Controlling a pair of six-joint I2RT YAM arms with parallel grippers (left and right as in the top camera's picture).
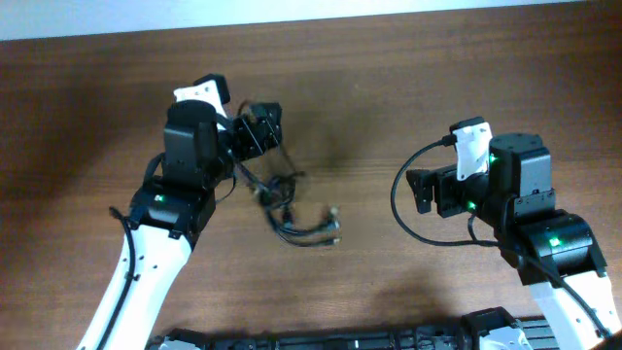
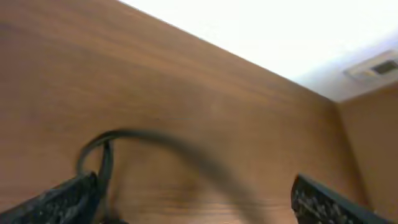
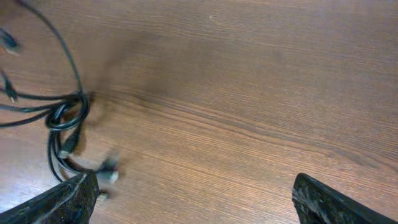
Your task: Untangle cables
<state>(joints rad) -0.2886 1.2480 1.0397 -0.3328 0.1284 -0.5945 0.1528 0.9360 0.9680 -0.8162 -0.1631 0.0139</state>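
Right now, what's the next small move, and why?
Probably lower the left gripper toward the cables: the right one stands open and apart from them, while the left gripper is open over a strand and the cords lie knotted.

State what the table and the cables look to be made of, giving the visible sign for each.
Table: wood or wood-look laminate, matte brown; grain lines run along it. Cables: probably rubber or plastic sheathing, dull black; they bend in loose loops. Plugs: seemingly metal-tipped, with pale glints.
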